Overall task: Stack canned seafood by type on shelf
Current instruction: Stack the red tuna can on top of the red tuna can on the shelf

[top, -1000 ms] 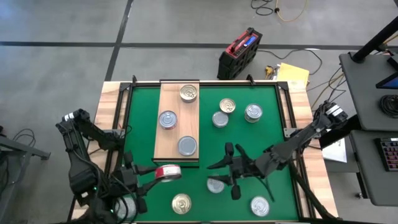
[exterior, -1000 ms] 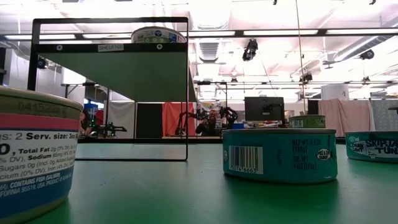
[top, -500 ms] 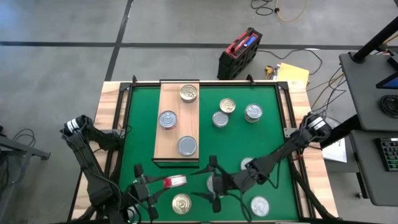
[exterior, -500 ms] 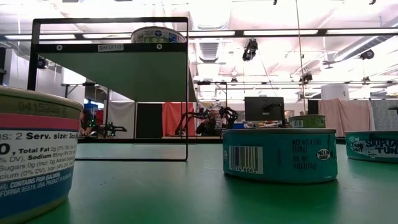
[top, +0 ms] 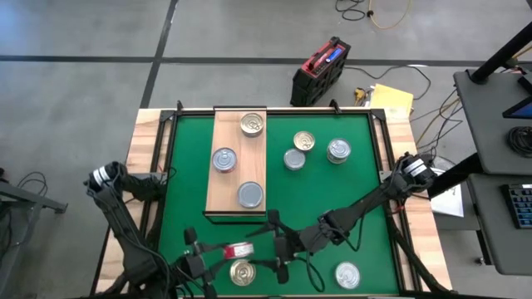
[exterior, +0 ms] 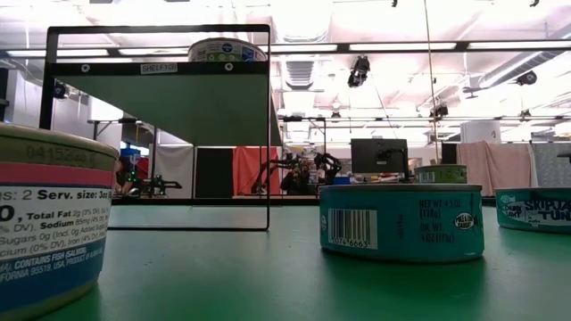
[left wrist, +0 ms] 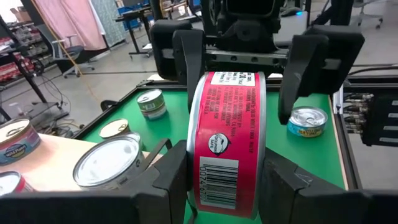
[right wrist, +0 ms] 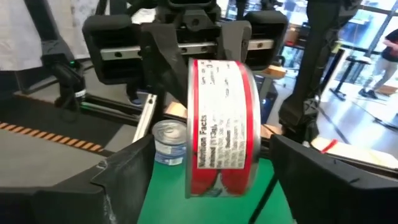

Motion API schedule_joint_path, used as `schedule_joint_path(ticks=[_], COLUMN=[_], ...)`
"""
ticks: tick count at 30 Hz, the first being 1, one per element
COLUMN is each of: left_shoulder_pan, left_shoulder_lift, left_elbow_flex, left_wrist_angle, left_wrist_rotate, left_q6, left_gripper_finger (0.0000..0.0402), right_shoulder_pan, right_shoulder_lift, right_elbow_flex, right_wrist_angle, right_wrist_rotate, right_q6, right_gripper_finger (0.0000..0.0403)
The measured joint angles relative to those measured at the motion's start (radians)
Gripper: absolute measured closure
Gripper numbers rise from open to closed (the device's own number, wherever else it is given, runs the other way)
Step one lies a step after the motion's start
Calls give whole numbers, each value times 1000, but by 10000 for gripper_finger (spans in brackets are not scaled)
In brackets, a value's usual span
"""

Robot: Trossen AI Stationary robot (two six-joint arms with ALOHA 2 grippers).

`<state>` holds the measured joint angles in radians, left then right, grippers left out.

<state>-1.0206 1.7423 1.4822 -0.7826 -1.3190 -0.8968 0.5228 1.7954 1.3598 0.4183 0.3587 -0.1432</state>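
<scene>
Low in the high frame, left gripper [top: 218, 253] clamped on red-labelled can [top: 241, 249], right gripper [top: 275, 247] spread wide around it; gold-lidded tin [top: 242, 272] beneath, green mat [top: 324, 187], grey floor beyond

Bright, even overhead light fills the room. In the low view the ceiling strips [exterior: 393, 46] blow out to white glare at 12 o'clock, and the near can [exterior: 53, 223] at 8 o'clock is sharp enough to read. The mat [top: 332, 191] shows only soft, faint shadows. The right wrist view is only slightly blurred; the red can [left wrist: 227, 143] is sharp in the left wrist view.
</scene>
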Motion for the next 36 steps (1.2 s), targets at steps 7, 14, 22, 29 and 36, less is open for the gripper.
schedule_joint_path(ticks=[7, 14, 22, 29, 36], left_shoulder_pan=[0, 1, 2, 2, 3], left_shoulder_lift=[20, 32, 32, 32, 26], left_elbow_flex=[30, 44, 44, 44, 43], left_wrist_angle=[3, 16, 22, -76, -256], left_wrist_rotate=[1, -17, -37, -37, -35], left_q6=[12, 37, 51, 77, 77], left_gripper_finger=[273, 266, 201, 149, 143], right_shoulder_pan=[0, 0, 0, 0, 3], right_shoulder_lift=[0, 1, -19, -116, -174], right_elbow_flex=[0, 0, 0, -1, -48], right_wrist_angle=[-1, -2, -117, -344, -443], right_wrist_rotate=[-1, -5, 0, -1, -1], right_q6=[0, -3, 83, 298, 491], right_gripper_finger=[179, 263, 263, 263, 263])
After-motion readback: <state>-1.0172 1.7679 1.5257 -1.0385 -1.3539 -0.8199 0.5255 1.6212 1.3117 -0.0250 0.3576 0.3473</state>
